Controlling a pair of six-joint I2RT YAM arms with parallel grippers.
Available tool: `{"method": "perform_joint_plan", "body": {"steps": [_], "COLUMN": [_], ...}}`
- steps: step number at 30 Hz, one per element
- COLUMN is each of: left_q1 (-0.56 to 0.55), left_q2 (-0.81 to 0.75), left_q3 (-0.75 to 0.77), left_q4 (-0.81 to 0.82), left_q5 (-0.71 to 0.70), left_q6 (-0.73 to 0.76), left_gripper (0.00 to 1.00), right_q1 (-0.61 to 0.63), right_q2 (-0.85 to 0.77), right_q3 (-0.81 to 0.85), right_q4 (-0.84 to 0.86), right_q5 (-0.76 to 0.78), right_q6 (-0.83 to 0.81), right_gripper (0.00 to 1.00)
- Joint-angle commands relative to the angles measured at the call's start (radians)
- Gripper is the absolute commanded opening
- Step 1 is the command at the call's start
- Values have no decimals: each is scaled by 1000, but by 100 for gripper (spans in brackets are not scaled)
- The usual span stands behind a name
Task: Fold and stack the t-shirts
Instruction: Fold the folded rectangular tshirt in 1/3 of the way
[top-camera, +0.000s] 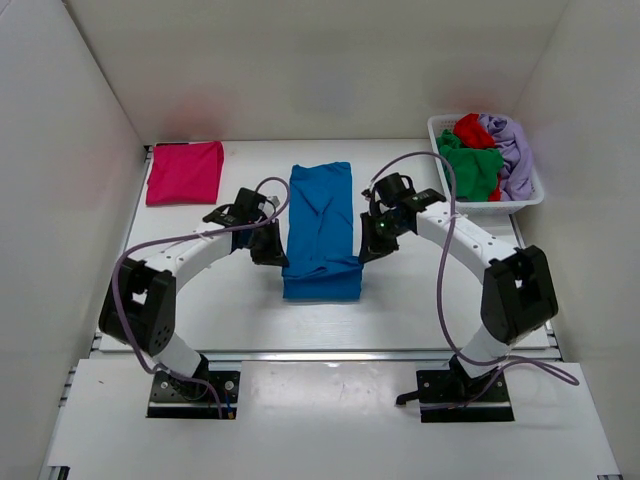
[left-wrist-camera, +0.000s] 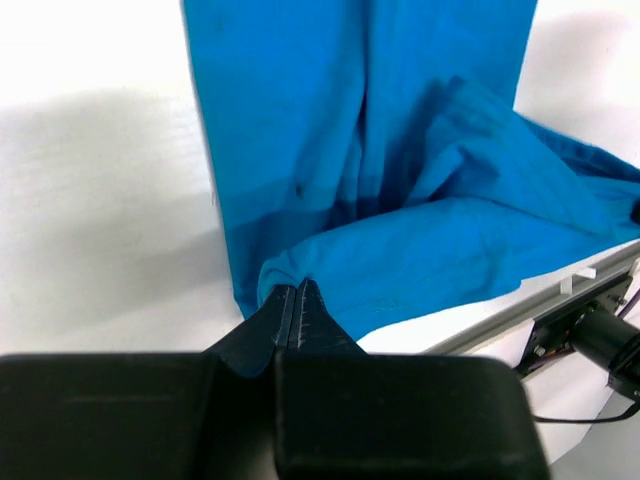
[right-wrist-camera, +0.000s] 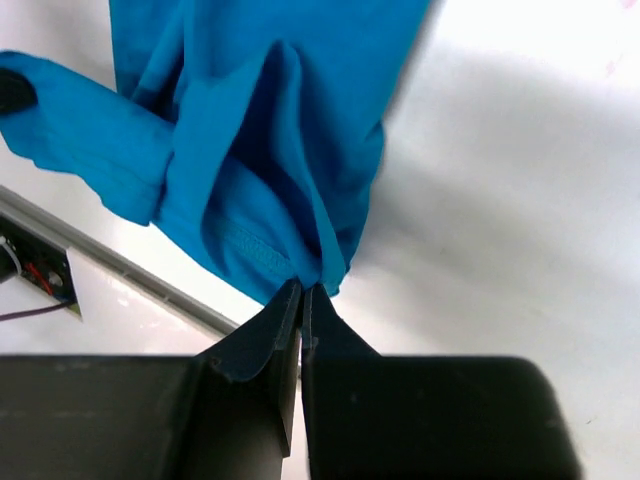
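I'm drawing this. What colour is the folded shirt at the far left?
The folded shirt is magenta-pink, seen best from the top external view.

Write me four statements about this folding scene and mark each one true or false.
1. The left end effector and right end effector are each shut on the blue t-shirt. True.
2. The basket holds a green shirt, a red shirt and a lavender shirt. True.
3. The pink t-shirt lies in the basket. False: it lies folded on the table, far left.
4. The blue t-shirt rests on the pink t-shirt. False: they lie apart.
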Motion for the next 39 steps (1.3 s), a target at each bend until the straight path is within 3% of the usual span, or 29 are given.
{"method": "perform_joint_plan", "body": {"steps": [1, 18, 25, 32, 37, 39], "left_q1": [24, 99, 94, 106, 110, 116], "left_q2": [15, 131, 188, 213, 259, 274], "left_q3": [58, 169, 184, 212, 226, 227], "left_q4": [52, 124, 167, 182, 190, 191], "left_q5": [40, 91, 110, 110, 105, 100], "left_q6": [21, -2, -13, -30, -28, -31], "left_gripper": [0, 0, 5, 2, 11, 25], "right_q1": [-26, -44, -56, -79, -93, -98], "right_q2": [31, 224, 286, 319, 344, 362], "right_q3": [77, 305, 333, 359, 368, 384], "right_q4": [25, 13, 18, 24, 57, 64], "right_q5": [-17, -4, -6, -1, -17, -26], "right_q6": [-49, -127, -148, -161, -176, -187], "right_gripper": [0, 0, 0, 0, 0, 0]}}
